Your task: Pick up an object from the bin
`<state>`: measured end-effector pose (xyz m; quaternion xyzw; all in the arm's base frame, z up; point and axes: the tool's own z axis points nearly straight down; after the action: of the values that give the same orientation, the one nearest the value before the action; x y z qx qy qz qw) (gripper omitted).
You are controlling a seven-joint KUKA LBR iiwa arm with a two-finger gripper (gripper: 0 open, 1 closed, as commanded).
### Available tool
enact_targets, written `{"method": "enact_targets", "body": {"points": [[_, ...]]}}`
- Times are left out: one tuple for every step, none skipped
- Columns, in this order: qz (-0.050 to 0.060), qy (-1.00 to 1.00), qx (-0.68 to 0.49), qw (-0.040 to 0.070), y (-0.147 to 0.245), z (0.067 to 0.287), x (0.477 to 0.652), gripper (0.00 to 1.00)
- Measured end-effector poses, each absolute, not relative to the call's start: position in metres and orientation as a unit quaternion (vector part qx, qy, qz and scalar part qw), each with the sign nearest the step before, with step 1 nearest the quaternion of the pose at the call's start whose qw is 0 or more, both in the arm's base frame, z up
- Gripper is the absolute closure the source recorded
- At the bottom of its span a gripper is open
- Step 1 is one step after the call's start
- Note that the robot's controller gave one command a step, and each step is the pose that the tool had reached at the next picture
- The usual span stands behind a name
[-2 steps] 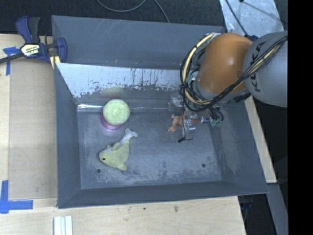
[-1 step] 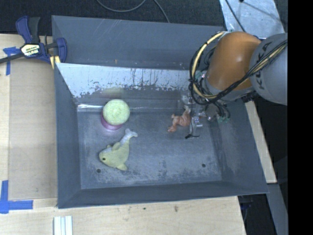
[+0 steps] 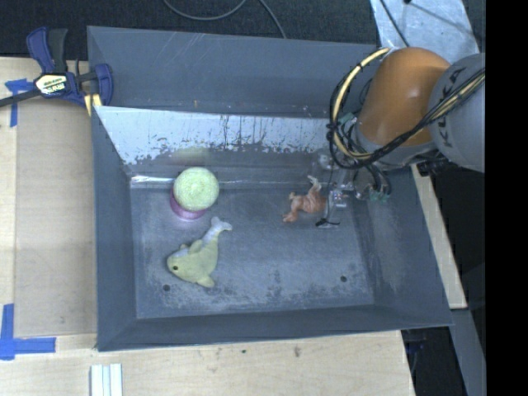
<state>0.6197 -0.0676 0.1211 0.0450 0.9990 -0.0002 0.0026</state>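
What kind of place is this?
Probably a robot test lab: a gripper hangs in a grey metal bin holding toys, like a yellow-green fish toy and a small orange toy.

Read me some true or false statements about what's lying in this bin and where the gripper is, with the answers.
1. A round thing with a pale green top and purple base stands near the back of the bin. True.
2. The yellow-green fish-shaped toy lies to the right of the gripper. False: it lies on the left of the bin floor, well away from the gripper.
3. A small orange-brown figure lies right beside the gripper. True.
4. The gripper is over the green-topped thing. False: it is at the bin's right side, by the orange-brown figure.
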Motion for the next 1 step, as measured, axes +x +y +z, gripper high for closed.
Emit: {"method": "enact_targets", "body": {"points": [[0.000,0.999,-0.052,0.003,-0.0910,0.0707,0.6289,0.00]]}}
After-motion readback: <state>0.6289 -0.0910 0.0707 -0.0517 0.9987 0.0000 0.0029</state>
